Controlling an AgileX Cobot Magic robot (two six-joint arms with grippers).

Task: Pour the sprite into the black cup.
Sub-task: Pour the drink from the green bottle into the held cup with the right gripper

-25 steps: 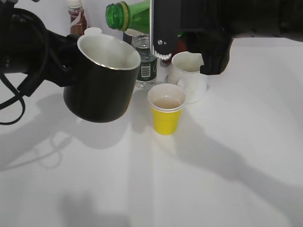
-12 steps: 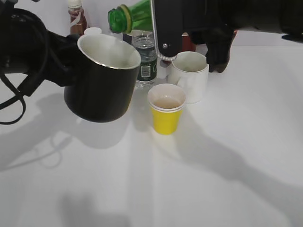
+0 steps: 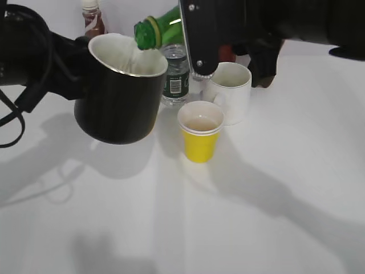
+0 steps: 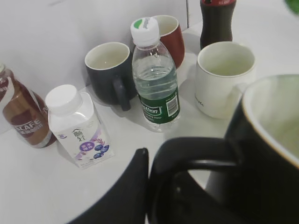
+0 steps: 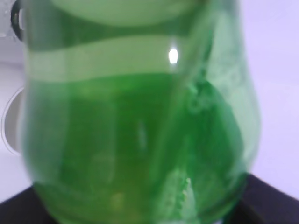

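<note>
The black cup [image 3: 117, 103] with a white inside hangs in the air at the left, held by its handle [image 4: 196, 158] in my left gripper [image 4: 154, 186], which is shut on it. The sprite bottle [image 3: 162, 28] is tilted with its open green mouth [image 3: 146, 35] just over the cup's rim. My right gripper [image 3: 199, 34] is shut on the bottle's body, and the green bottle [image 5: 140, 140] fills the right wrist view. The gripper's fingertips are hidden behind it.
A yellow paper cup [image 3: 199, 137] and a white mug [image 3: 231, 91] stand just right of the black cup. A clear water bottle [image 4: 154, 79], a navy mug [image 4: 110, 70], a dark red mug [image 4: 170, 37], a milk carton [image 4: 77, 126] and a coffee bottle [image 4: 21, 116] stand behind.
The sprite bottle has tipped further down and its mouth has moved to the cup's rim. The black cup has risen slightly towards it.
</note>
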